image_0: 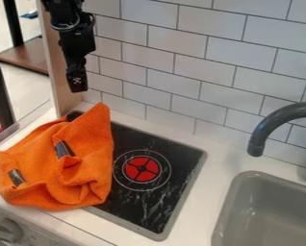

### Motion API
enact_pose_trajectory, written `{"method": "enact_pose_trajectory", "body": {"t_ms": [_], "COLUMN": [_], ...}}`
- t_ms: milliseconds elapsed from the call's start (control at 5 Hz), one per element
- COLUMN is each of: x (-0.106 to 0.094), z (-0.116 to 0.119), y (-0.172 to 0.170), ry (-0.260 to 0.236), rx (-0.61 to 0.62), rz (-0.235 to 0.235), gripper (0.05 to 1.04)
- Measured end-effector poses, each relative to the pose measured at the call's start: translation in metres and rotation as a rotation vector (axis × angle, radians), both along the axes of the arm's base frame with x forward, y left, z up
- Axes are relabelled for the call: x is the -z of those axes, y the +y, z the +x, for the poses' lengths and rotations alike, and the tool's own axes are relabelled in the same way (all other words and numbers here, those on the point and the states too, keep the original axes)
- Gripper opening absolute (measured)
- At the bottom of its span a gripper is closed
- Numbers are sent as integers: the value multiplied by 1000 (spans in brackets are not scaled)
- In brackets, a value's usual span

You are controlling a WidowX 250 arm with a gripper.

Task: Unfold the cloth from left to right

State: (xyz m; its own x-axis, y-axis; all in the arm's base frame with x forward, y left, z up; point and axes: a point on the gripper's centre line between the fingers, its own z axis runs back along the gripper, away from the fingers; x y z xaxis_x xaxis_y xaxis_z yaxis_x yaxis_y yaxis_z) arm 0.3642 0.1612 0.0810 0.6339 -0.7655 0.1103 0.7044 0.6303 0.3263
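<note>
The orange cloth (53, 168) lies in a loose heap at the left side of the counter (210, 166), partly upon the black stove top (157, 192). The tool (77, 82) hangs above its far end, near the tiled wall (175, 67), and in this view it is apart from the cloth. Whether the tool is wide or narrow, I cannot tell.

The important relation is this one: the part of the cloth nearest to the tool is the raised peak (101, 113), which stands a little lower and to the right of it in the view. From this peak, the longer direction of the heap goes down and to the left, toward the near edge of the counter. So the left border, from which the unfolding should probably begin, lies farther from the tool than the peak does.

In my judgement, the tool needs first to go lower and toward the near left, take an upper layer there, and then carry it to the right, across the red burner (142, 169). If it grips the near peak instead, it may only drag the whole heap. The folds are crowded, so two layers could also come up together.
</note>
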Motion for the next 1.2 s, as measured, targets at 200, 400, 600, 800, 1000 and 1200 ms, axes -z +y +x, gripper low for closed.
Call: {"method": "enact_pose_trajectory", "body": {"t_ms": [200, 400, 600, 800, 1000, 1200], "x": [14, 24, -8, -20, -15, -4], "z": [-5, -21, -36, -50, -56, -65], "y": [-2, 2, 11, 3, -16, -29], "ry": [41, 96, 48, 28, 70, 114], "rx": [-9, -123, -267, -372, -475, -610], "rz": [-11, 32, 99, 62, -91, -187], "gripper": [999, 999, 999, 999, 999, 999]}}
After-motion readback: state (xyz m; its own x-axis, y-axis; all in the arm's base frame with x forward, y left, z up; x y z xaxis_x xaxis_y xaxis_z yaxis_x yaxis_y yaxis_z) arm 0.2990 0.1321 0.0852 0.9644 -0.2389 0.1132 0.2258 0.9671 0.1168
